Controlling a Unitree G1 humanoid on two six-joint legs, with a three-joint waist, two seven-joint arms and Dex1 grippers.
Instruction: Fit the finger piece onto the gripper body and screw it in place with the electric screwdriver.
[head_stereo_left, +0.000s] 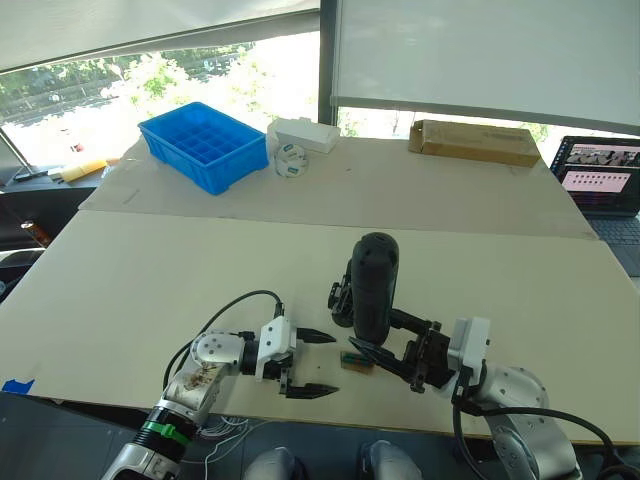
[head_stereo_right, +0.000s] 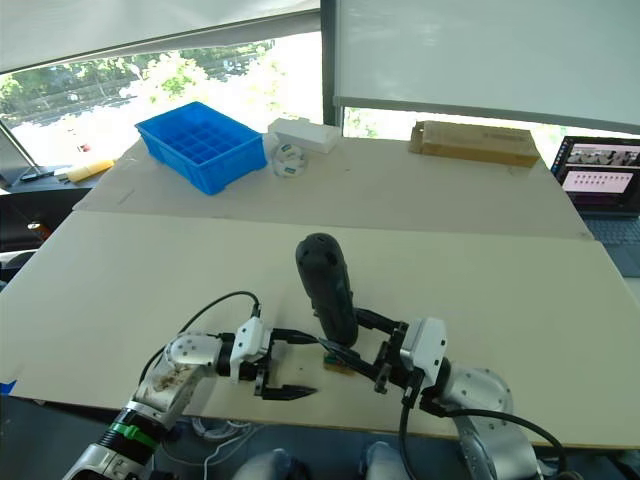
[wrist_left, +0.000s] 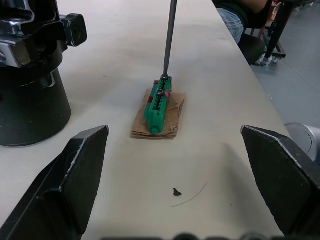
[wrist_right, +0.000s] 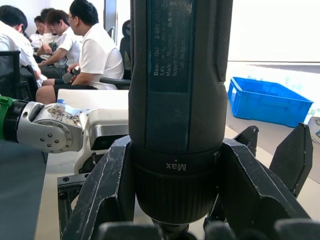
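Observation:
My right gripper (head_stereo_left: 378, 338) is shut on the electric screwdriver (head_stereo_left: 375, 280), a thick black tool held upright near the table's front edge. Its thin metal bit (wrist_left: 170, 35) comes down onto a small tan-and-green block (wrist_left: 159, 107) on the table. The gripper body (wrist_left: 30, 75), black with a round base, stands just beyond and to the left of the screwdriver. My left gripper (head_stereo_left: 308, 364) is open and empty, low over the table just left of the block, its fingers (wrist_left: 75, 185) spread wide. The finger piece is out of view.
At the back of the table are a blue compartment bin (head_stereo_left: 205, 145), a white box (head_stereo_left: 305, 133), a tape roll (head_stereo_left: 290, 160) and a cardboard box (head_stereo_left: 473, 142). A laptop (head_stereo_left: 600, 175) sits far right. People (wrist_right: 95, 50) sit beyond the table's left side.

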